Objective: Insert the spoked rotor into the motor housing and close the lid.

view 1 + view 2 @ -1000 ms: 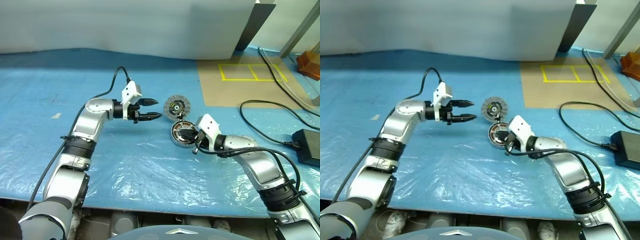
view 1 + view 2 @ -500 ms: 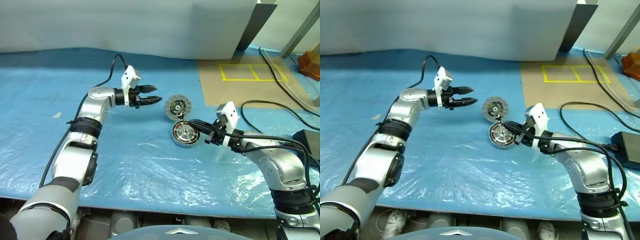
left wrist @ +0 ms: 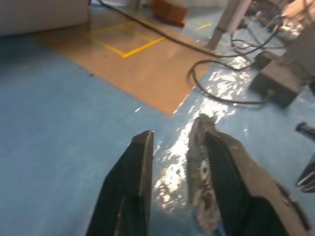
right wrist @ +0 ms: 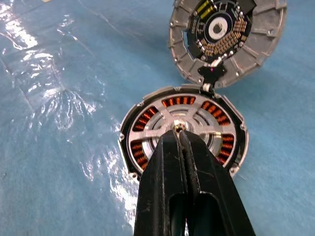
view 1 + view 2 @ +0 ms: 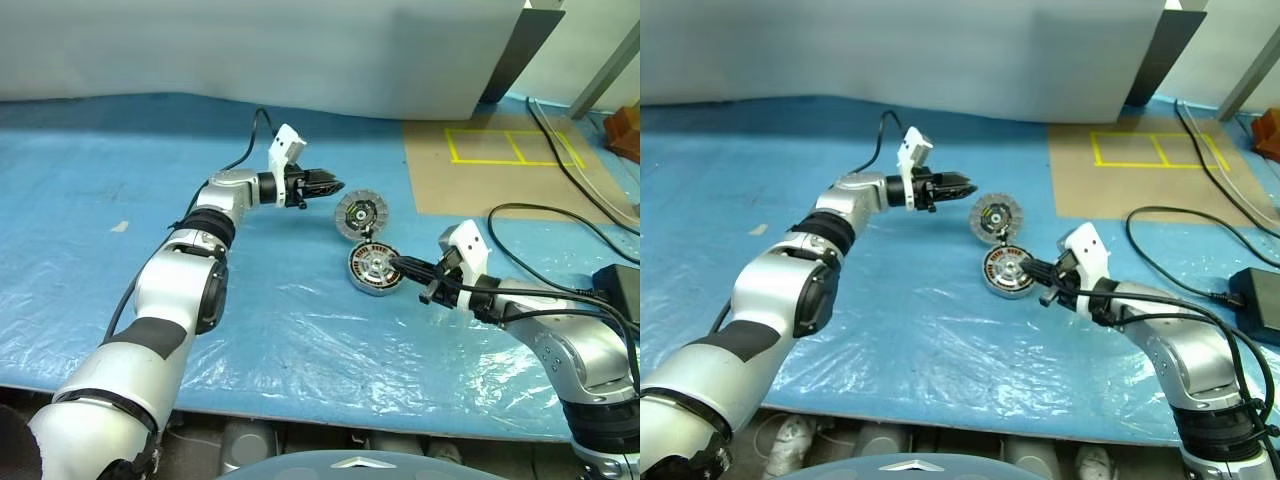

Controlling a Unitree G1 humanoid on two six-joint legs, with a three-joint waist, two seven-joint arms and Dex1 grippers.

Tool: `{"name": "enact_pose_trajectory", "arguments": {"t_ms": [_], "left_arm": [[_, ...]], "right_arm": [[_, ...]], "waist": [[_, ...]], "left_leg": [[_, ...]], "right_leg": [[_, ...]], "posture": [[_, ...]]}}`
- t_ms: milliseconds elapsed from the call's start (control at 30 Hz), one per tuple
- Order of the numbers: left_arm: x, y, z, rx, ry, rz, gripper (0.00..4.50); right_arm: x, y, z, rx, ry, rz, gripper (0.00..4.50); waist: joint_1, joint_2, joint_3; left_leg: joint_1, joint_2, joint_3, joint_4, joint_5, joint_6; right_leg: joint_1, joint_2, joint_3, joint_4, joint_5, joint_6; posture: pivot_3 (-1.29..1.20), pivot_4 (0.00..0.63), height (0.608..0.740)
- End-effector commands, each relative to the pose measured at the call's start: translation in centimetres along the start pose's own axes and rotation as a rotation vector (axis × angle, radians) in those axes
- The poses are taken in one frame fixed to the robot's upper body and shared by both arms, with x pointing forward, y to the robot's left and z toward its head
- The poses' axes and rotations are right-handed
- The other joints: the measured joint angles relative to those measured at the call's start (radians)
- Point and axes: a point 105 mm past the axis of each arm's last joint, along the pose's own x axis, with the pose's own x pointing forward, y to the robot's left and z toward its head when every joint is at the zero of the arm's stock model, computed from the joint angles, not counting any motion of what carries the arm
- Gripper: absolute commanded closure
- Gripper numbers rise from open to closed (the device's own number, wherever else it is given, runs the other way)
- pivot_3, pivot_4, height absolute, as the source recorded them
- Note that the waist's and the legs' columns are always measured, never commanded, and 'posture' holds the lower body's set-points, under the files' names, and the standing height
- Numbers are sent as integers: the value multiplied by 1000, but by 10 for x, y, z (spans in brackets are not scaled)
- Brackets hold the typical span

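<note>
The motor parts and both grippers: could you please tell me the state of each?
motor housing: upright, open, copper windings exposed.
spoked rotor: inside the housing.
left gripper: slightly open, empty.
right gripper: shut, empty, tips over the housing's centre.

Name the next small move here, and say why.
Probably ease the left gripper onto the rim of the lid: it leans beside the motor housing, not yet closed, with the jaws just short of it, while the shut right gripper points at the housing's centre.
</note>
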Motion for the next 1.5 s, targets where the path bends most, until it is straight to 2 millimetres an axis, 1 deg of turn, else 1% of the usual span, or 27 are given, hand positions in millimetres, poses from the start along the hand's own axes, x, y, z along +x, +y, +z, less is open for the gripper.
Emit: {"name": "enact_pose_trajectory", "arguments": {"t_ms": [33,100,167,267,400,433,500,600,667,700,733,767,833,867,933,1033,1133,1167,1233,1300,1333,1367,1400,1433,1467,1500], "left_arm": [[3,-11,4,12,20,-89,3407],[6,-10,-8,12,66,-73,3407],[9,-8,-14,-13,74,-51,3407],[13,-8,-17,-29,75,-33,3407],[21,-11,-18,-29,77,-37,3407],[21,-11,-14,-27,59,-37,3407],[18,-10,2,-40,-7,-38,3407],[7,-6,24,-61,-96,-31,3407],[0,-1,35,-87,-152,-11,3786],[-3,2,39,-100,-181,12,4052],[-5,8,41,-114,-197,59,4342],[-5,15,39,-118,-195,130,4464],[-4,26,32,-110,-175,245,4464],[-3,27,31,-122,-176,255,4464],[3,19,31,-141,-175,186,4464],[11,9,30,-114,-148,120,4464],[14,9,29,-108,-145,125,4464],[13,10,30,-105,-148,133,4464],[9,13,37,-113,-180,148,4464],[3,13,48,-113,-224,136,4464],[0,10,54,-99,-239,106,4464],[-3,9,58,-88,-248,85,4464],[-6,6,59,-57,-232,56,4464],[-7,4,58,-36,-216,35,4464],[-10,1,54,-4,-186,4,4464],[-14,-3,45,62,-122,-43,4464]], "right_arm": [[-5,4,6,-58,-9,-18,4500],[-6,5,4,-52,-9,-23,4500],[-6,6,3,-50,-7,-27,4500],[-6,6,-3,-62,18,-32,4500],[-7,5,-5,-58,23,-39,4500],[-7,5,-5,-58,23,-41,4500],[-7,4,-5,-63,25,-45,4500],[-7,5,-7,-62,31,-49,4500],[-7,6,-10,-60,37,-49,4500],[-7,6,-11,-59,39,-49,4500],[-7,7,-11,-59,41,-47,4500],[-6,8,-12,-58,41,-43,4500],[-6,9,-12,-55,42,-37,4500],[-6,9,-13,-60,49,-35,4500],[-7,10,-14,-63,57,-33,4500],[-9,10,-14,-65,60,-37,4500],[-9,11,-13,-59,53,-43,4500],[-9,11,-11,-60,41,-51,4500],[-8,12,2,-44,-19,-60,4500],[-7,18,20,-48,-81,-31,4500],[-4,22,33,-86,-107,-1,4500],[-3,26,42,-113,-123,20,4500],[0,27,53,-153,-131,42,4500],[2,27,60,-177,-133,54,4500],[4,24,65,-209,-121,63,4500],[8,21,70,-265,-95,73,4500]], "waist": [[0,0,0],[1,-1,0],[2,-1,1],[2,-1,1],[2,-1,1],[2,-1,1],[1,-2,1],[-1,-2,2],[-2,-2,3],[-2,-2,3],[-2,-2,4],[0,-2,5],[2,-2,5],[4,-2,5],[7,-3,5],[8,-3,6],[7,-4,6],[6,-4,6],[1,-4,6],[-2,-4,7],[-4,-4,9],[-5,-4,11],[-5,-3,11],[-2,-3,11],[-1,-3,11],[2,-3,11]], "left_leg": [[0,0,0,0,0,0],[0,0,0,0,0,0],[0,-1,0,0,0,0],[0,-1,0,0,0,0],[-1,-1,0,0,0,0],[-1,-1,-1,0,0,0],[-1,-1,-1,0,0,0],[0,-1,-1,0,0,0],[0,-1,-1,0,0,0],[0,-1,-1,0,0,0],[0,-1,-1,0,0,0],[0,-1,-1,0,0,0],[-1,-1,-1,0,0,0],[-1,-1,-1,0,0,0],[-1,-2,-2,0,0,0],[-1,-1,-2,0,0,0],[-1,-1,-2,-1,0,0],[-1,-1,-2,-1,0,0],[-1,-1,-2,-2,0,0],[-1,-1,-2,-1,0,0],[-1,-2,-2,-1,0,0],[0,-2,-2,-1,0,0],[0,-2,-2,-1,0,0],[0,-2,-2,-1,1,-1],[1,-2,-2,-1,1,-1],[1,-2,-2,-1,1,-1]], "right_leg": [[0,0,0,0,0,0],[0,0,0,0,0,0],[0,-1,0,0,0,1],[0,-1,0,0,0,1],[0,-1,0,0,0,1],[0,-1,0,-1,0,1],[0,-1,0,-1,0,1],[0,-1,0,0,0,1],[0,-1,0,0,0,1],[0,-1,0,0,0,1],[0,-1,0,0,0,1],[0,-1,0,0,0,1],[0,-1,0,-1,0,1],[0,-1,0,-1,0,1],[1,-1,-1,-2,1,2],[0,-1,-1,-4,1,2],[1,-1,-1,-4,1,3],[1,-1,-1,-4,1,3],[1,-1,-1,-4,1,3],[1,-1,-1,-4,1,3],[0,-1,-1,-4,2,3],[0,-1,0,-3,2,3],[0,-1,0,-3,2,4],[1,-1,0,-3,3,4],[1,-1,0,-3,3,4],[1,-1,0,-3,3,4]], "posture": [[0,150,740],[0,150,740],[0,150,740],[0,150,740],[0,150,740],[0,150,740],[0,150,740],[0,150,740],[0,150,740],[0,150,740],[0,150,740],[0,150,740],[0,150,740],[0,150,740],[0,150,740],[0,150,740],[0,150,740],[0,150,740],[0,150,740],[0,150,740],[0,150,740],[0,150,740],[0,150,740],[0,150,740],[0,150,740],[0,150,740]]}}
